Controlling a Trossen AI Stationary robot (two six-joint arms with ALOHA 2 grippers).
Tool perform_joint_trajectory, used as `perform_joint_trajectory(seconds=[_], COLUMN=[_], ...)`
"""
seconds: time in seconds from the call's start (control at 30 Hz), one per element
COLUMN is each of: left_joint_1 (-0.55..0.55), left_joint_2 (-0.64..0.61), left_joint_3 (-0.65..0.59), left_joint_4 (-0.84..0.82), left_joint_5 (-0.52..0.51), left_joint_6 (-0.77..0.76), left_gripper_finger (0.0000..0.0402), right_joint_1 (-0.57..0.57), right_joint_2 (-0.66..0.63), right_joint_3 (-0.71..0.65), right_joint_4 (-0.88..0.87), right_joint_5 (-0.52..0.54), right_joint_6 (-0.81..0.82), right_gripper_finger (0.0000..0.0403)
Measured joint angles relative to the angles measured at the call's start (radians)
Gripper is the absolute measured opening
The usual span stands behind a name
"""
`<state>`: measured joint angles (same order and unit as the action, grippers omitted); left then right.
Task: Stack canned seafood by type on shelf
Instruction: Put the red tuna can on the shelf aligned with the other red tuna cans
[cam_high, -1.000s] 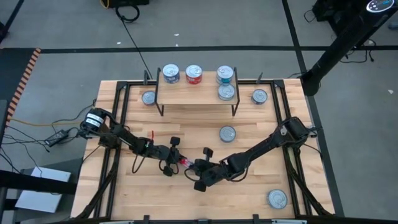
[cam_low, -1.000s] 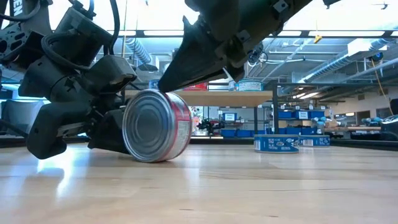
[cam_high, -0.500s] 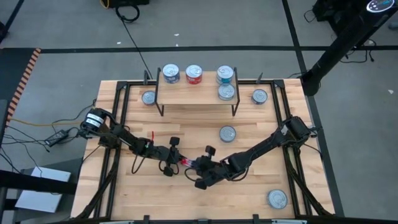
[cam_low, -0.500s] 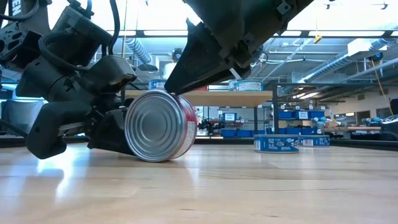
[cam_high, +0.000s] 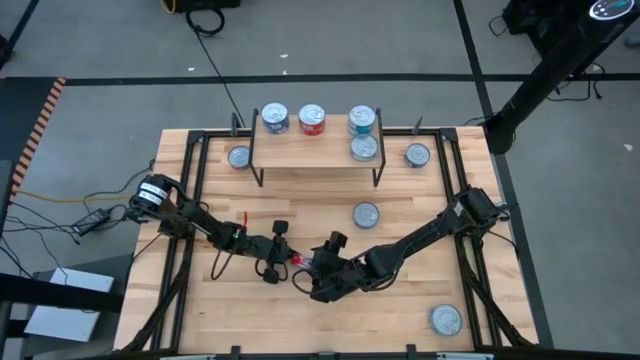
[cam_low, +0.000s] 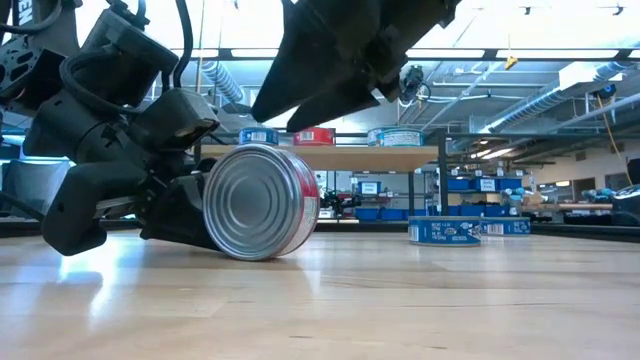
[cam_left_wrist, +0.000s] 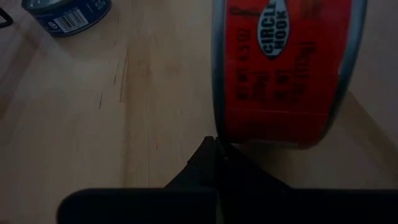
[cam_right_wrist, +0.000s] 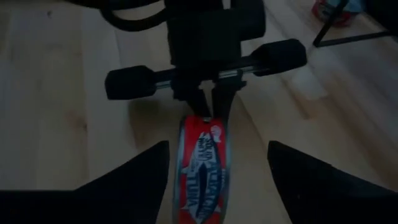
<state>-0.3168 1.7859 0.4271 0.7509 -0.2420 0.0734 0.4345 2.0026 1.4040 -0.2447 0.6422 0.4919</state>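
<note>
A red tin of the canned seafood (cam_high: 300, 261) stands on its rim on the tabletop, its silver face (cam_low: 262, 200) toward the near edge. My left gripper (cam_high: 290, 259) is shut, just to the tin's left. My right gripper (cam_right_wrist: 217, 144) is open and hangs a little above the tin, one finger on each side, touching nothing. The shelf (cam_high: 300, 150) stands at the far edge. On its plank sit a blue tin (cam_high: 274, 118), a red tin (cam_high: 313, 119) and two more (cam_high: 363, 135). My left gripper rests its shut fingertips (cam_left_wrist: 210, 152) against the tin's red curved side wall (cam_left_wrist: 231, 132), close to one rim. The fingers come from the table's left, slanting down. The tin stands on its rim on the wood, its flat faces upright.
Loose tins lie flat on the table: one left of the shelf (cam_high: 239, 157), one right of it (cam_high: 417, 155), one in the middle (cam_high: 366, 214), one at the near right (cam_high: 446, 320). A black frame rail (cam_high: 190, 200) runs along each side.
My right gripper has opened and let go of the red tin, and its fingers now stand a little above it. The tin has stayed upright on its rim against my left gripper.
</note>
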Motion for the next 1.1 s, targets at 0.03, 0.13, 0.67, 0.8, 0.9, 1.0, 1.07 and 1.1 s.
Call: perform_joint_trajectory(seconds=[0.03,0.13,0.67,0.8,0.9,1.0,1.07,1.1], left_joint_1=[0.000,0.000,0.002,0.002,0.002,0.003,0.003,0.003], left_joint_2=[0.000,0.000,0.001,0.001,0.001,0.001,0.001,0.001], left_joint_3=[0.000,0.000,-0.001,-0.001,-0.001,-0.001,-0.001,-0.001], left_joint_4=[0.000,0.007,0.031,0.032,0.033,0.034,0.034,0.034], left_joint_5=[0.000,0.000,0.000,0.000,0.000,0.000,0.000,0.000], left_joint_6=[0.000,0.000,0.025,0.026,0.026,0.026,0.026,0.026], left_gripper_finger=[0.0001,0.0001,0.0001,0.0001,0.0001,0.0001,0.0001,0.0001], right_joint_1=[0.000,0.001,-0.005,-0.013,-0.013,-0.012,-0.012,-0.012], right_joint_2=[0.000,0.008,0.073,0.076,0.075,0.074,0.073,0.073], right_joint_3=[0.000,0.001,0.002,0.002,0.002,0.002,0.002,0.002], right_joint_4=[0.001,0.001,0.012,0.006,0.020,0.022,0.013,0.013], right_joint_5=[-0.004,-0.015,-0.046,-0.059,-0.055,-0.060,-0.062,-0.062], right_joint_6=[-0.001,0.016,0.067,0.074,0.063,0.058,0.057,0.057], right_gripper_finger=[0.0285,0.0292,0.0259,0.0243,0.0227,0.0202,0.0179,0.0167])
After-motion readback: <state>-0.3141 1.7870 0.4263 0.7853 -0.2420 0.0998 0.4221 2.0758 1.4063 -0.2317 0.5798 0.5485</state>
